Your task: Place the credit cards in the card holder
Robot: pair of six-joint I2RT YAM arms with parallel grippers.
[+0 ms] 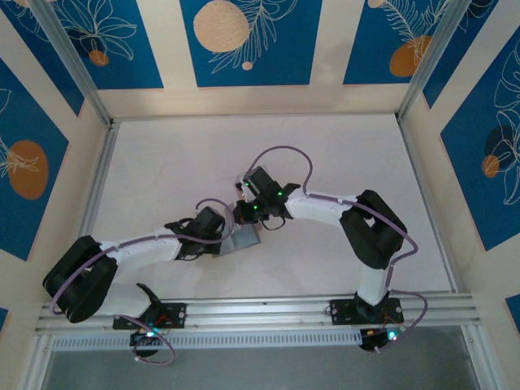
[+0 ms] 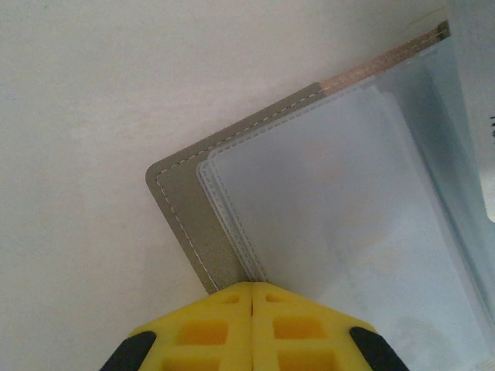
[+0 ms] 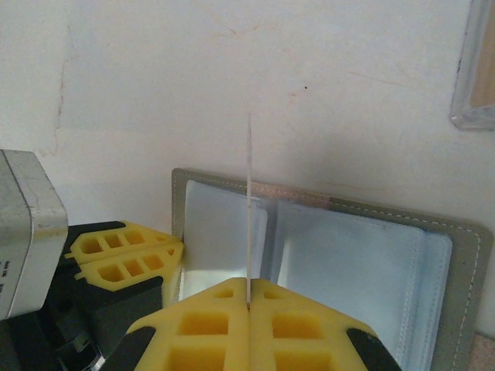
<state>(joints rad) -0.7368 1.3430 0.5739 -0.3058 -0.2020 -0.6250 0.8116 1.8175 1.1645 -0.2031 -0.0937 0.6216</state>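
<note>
Edgewise, credit card (image 3: 249,193) in right gripper (image 3: 249,308).

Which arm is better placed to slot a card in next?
Right. The right gripper pinches a thin card edge-on over the open card holder; the left gripper is shut on the holder's edge.

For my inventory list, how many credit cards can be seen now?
1: a card, edge-on in the right hand, at the open card holder. Others may be hidden.
</note>
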